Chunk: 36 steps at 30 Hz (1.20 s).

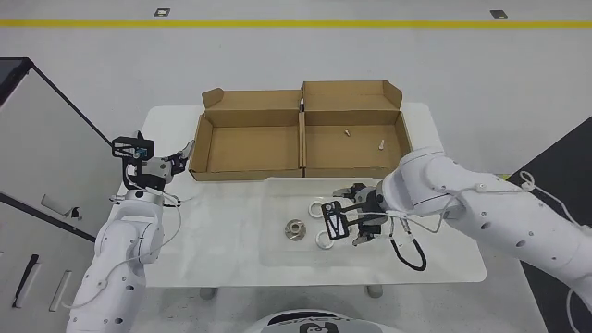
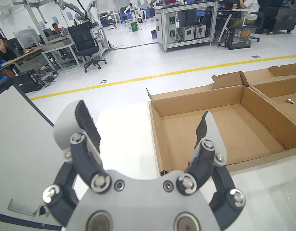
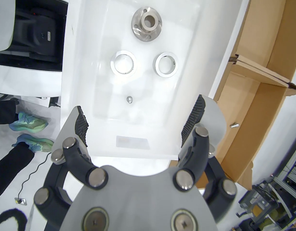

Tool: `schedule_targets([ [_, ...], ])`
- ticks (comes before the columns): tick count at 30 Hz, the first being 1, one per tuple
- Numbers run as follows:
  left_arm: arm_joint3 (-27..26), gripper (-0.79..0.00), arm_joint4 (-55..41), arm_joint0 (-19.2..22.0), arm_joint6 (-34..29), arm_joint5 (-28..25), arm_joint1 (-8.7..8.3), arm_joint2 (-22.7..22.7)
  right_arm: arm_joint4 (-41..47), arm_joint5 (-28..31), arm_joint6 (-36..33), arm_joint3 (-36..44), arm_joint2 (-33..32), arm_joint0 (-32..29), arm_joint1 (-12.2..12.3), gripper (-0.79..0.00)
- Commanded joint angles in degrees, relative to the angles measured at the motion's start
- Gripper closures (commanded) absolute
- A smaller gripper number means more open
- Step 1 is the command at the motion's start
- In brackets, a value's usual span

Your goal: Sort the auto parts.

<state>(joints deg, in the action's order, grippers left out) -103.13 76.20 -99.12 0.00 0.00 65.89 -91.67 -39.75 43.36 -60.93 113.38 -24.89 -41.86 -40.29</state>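
Hovering spread wide and empty over the white tray [image 3: 90,49], the right gripper [image 3: 140,108] had the small stud [image 3: 129,99] lying just ahead of its fingertips [image 3: 81,118], roughly centred between them, though the stud was too small for its long axis to be read. A ring [image 3: 122,63], a second ring [image 3: 166,64] and the flange [image 3: 146,23] lay beyond it, leaving the drop seemingly unobstructed. The left gripper [image 2: 144,116], also open and empty, hung beside the left box [image 2: 246,131], well apart from the tray.
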Motion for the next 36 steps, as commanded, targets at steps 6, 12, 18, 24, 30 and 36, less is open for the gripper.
schedule_targets([
  [6,0.0,-0.785,0.0,0.0,0.0,0.0,0.0,0.0,3.7,-2.2,-2.2,-1.6,6.0,5.5,-0.6,-0.671],
  [12,0.0,-0.785,0.0,0.0,0.0,0.0,0.0,0.0,6.7,-3.4,-3.4,-4.4,9.8,8.8,-1.5,-0.446],
  [18,0.0,-0.785,0.0,0.0,0.0,0.0,0.0,0.0,8.4,-3.7,-3.7,-7.4,13.1,10.6,-3.2,-0.428],
  [24,0.0,-0.785,0.0,0.0,0.0,0.0,0.0,0.0,8.6,-3.5,-3.5,-10.8,15.1,11.3,-5.4,-0.385],
  [30,0.0,-0.785,0.0,0.0,0.0,0.0,0.0,0.0,7.2,-4.9,-4.9,-13.3,15.1,9.9,-7.8,-0.382],
  [36,0.0,-0.785,0.0,0.0,0.0,0.0,0.0,0.0,6.3,-7.2,-7.2,-15.2,15.1,8.8,-9.9,-0.379],
])
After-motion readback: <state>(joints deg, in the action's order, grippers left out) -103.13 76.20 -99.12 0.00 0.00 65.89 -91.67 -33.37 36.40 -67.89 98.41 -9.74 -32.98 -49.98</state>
